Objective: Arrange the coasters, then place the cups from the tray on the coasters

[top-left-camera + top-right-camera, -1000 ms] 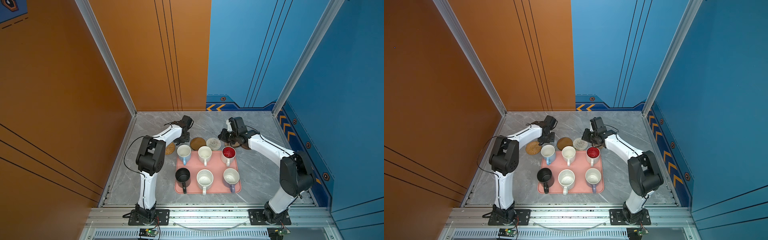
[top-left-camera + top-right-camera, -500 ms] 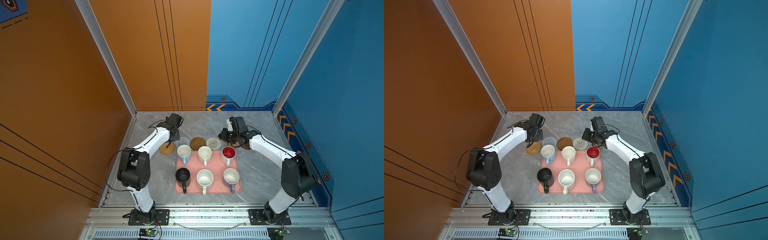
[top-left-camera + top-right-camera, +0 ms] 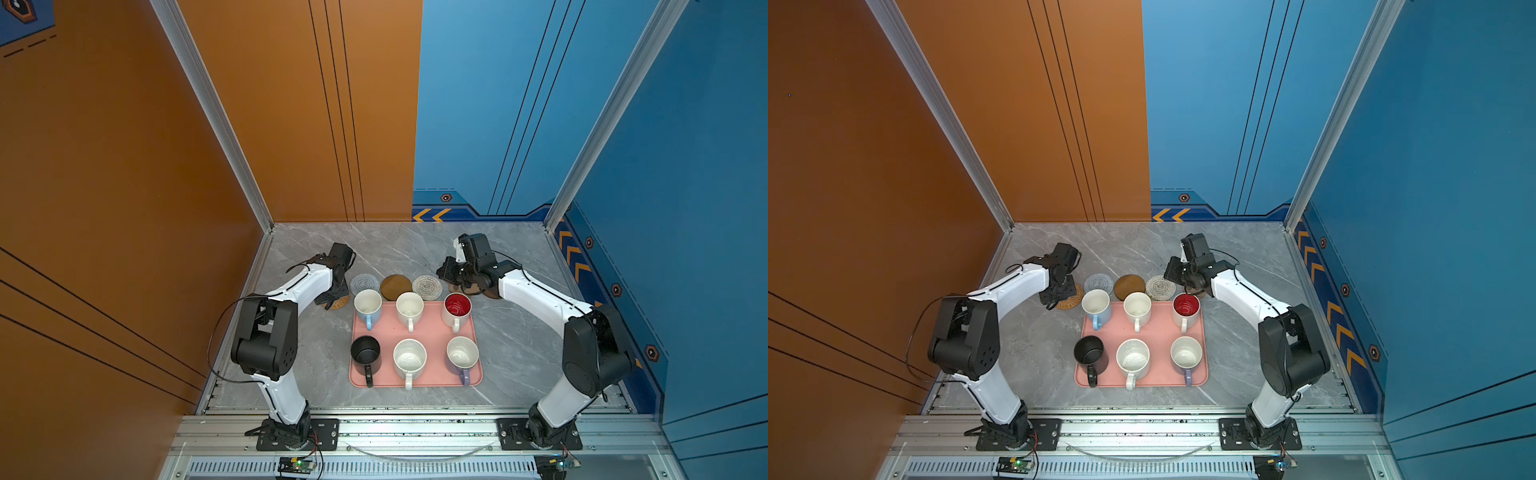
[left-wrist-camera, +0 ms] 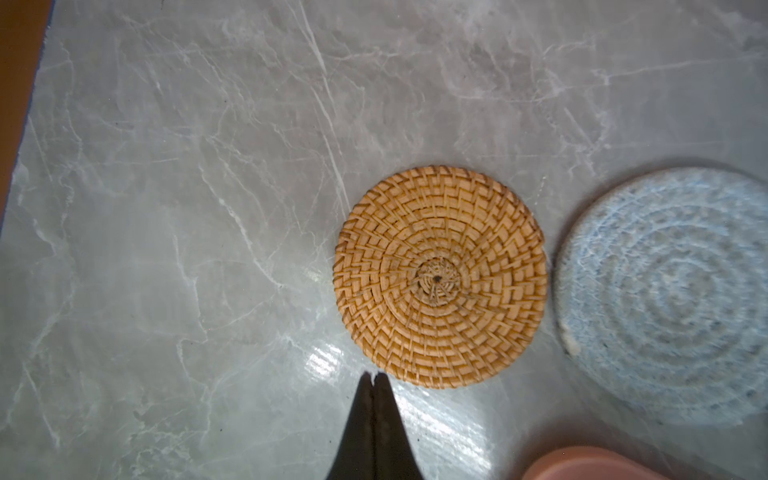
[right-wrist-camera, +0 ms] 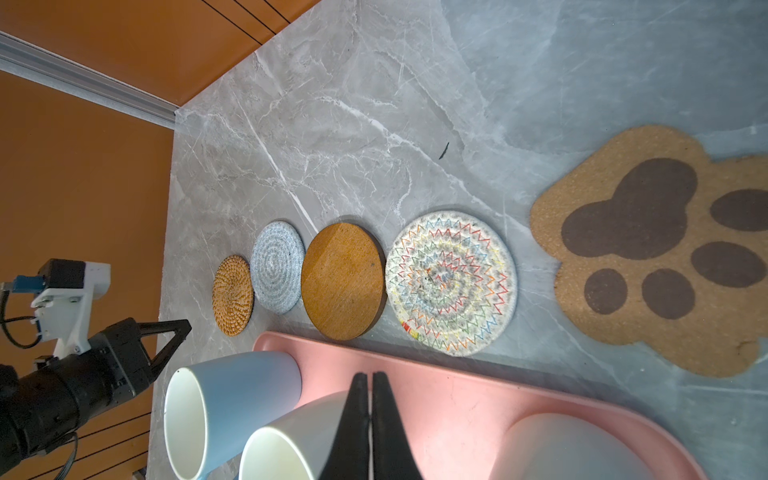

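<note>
At the left, the left gripper (image 4: 372,376) has its jaws pressed together on nothing, the tip just beside the rim of the orange rattan coaster (image 4: 439,276), which lies flat on the grey marble table (image 3: 316,357) off the tray's far left corner. Next in the row along the tray's far edge lie the grey-blue woven coaster (image 3: 365,284), the brown round coaster (image 3: 395,286) and the beige woven coaster (image 3: 427,286) with coloured zigzag stitching, close together. Further right lies the tan paw-print coaster (image 5: 648,249), largely hidden under the right arm in both top views, and a dark brown coaster (image 3: 491,294) shows partly from beneath that arm. The right gripper (image 5: 369,376) is also pressed closed and empty; it hangs above the far edge of the pink tray (image 3: 390,328). All six cups stand upright on the tray with handles toward the near side. The far row holds the light blue cup (image 3: 368,303), the plain white cup (image 3: 409,305) and the red-inside cup (image 3: 457,305). The near row holds the black cup (image 3: 365,353), the speckled cup (image 3: 409,357) and the lavender cup (image 3: 462,353).
</note>
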Available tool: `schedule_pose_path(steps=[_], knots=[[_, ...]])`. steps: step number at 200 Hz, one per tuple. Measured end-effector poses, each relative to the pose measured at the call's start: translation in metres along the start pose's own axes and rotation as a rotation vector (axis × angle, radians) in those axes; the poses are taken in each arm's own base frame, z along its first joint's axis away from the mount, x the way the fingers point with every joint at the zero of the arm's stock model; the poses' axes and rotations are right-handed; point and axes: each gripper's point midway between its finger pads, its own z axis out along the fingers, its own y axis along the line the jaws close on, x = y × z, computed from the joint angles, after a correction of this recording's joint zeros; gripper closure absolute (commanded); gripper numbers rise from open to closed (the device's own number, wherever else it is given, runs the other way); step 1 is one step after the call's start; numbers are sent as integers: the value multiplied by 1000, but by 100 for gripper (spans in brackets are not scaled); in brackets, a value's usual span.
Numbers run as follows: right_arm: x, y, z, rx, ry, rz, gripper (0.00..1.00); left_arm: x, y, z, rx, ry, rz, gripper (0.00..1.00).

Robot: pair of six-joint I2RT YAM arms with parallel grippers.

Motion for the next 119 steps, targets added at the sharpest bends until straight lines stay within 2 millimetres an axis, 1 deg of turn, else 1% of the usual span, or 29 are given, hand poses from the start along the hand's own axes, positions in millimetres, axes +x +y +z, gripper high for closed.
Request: schedule_pose_path(steps=[39, 119], knots=[[0, 0, 0, 0, 0, 0, 100, 5, -3, 17, -19, 26, -10, 100], [0, 0, 0, 0, 0, 0, 100, 0, -10, 42, 11, 40, -64, 100]])
